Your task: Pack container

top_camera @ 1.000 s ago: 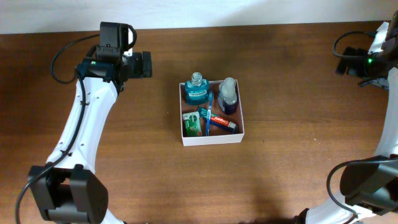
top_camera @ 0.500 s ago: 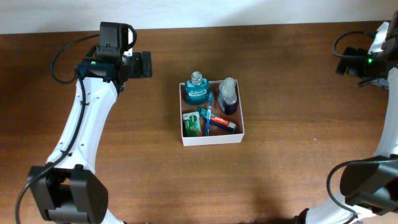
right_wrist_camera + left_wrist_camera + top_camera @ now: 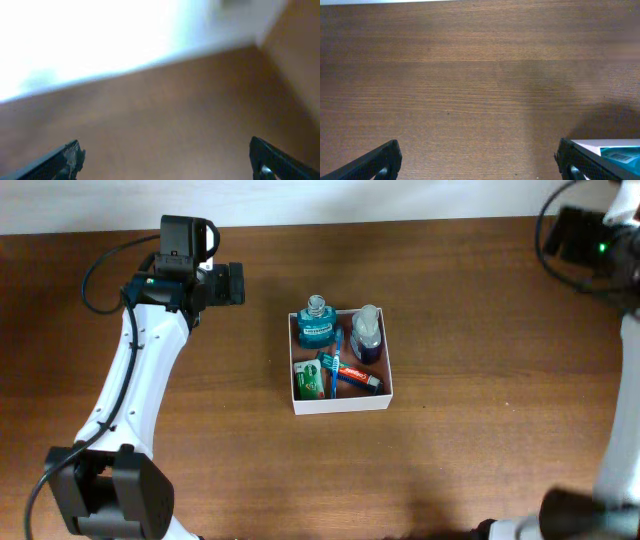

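Note:
The container (image 3: 340, 405) is a square white-walled box at the table's middle. It holds a teal bottle (image 3: 316, 327), a clear bottle with blue liquid (image 3: 367, 336), a green pack (image 3: 309, 381), a blue toothbrush (image 3: 332, 366) and a red tube (image 3: 358, 378). My left gripper (image 3: 232, 283) is open and empty, left of the box; in the left wrist view its fingers (image 3: 477, 162) frame bare wood, with the box corner (image 3: 605, 144) at the lower right. My right gripper (image 3: 572, 234) is open and empty at the far right back; the right wrist view (image 3: 165, 160) is blurred.
The brown wooden table (image 3: 450, 460) runs to a white wall along the back edge (image 3: 400, 200). Black cables loop near both arms' upper links. The left arm's white links (image 3: 140, 380) cross the left part of the table.
My right arm has lifted and swung toward the back right corner, now larger and blurred in the overhead view. The left arm and the box contents have not moved.

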Robot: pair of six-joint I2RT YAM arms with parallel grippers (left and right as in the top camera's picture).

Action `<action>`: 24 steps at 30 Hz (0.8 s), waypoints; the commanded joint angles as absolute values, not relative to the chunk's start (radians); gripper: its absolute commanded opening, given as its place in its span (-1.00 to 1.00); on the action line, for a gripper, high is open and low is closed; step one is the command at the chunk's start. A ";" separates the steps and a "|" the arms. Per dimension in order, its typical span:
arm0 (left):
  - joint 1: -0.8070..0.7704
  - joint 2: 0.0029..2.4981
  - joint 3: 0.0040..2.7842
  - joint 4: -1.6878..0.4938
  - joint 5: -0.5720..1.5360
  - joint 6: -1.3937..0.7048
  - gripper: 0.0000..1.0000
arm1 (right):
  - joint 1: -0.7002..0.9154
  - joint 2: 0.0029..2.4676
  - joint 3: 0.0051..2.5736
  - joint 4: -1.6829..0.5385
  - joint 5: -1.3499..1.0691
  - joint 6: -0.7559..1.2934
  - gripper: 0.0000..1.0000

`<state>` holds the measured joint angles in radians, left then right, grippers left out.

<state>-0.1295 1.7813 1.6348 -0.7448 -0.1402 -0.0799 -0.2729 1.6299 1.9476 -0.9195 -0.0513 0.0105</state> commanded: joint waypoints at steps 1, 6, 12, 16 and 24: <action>-0.126 1.767 1.645 -0.746 -0.154 -0.090 0.99 | -0.187 1.482 1.962 -0.889 -0.043 -0.060 0.97; -0.126 1.767 1.645 -0.746 -0.154 -0.090 0.99 | -0.080 1.337 1.921 -0.884 -0.018 -0.059 0.96; -0.126 1.767 1.645 -0.746 -0.154 -0.090 0.99 | -0.039 1.125 1.688 -0.796 -0.019 -0.059 0.97; -0.126 1.767 1.645 -0.746 -0.154 -0.090 0.99 | -0.039 0.923 1.395 -0.661 -0.042 -0.059 0.97; -0.126 1.767 1.645 -0.746 -0.154 -0.090 0.99 | -0.039 0.453 0.709 -0.240 -0.129 -0.059 0.97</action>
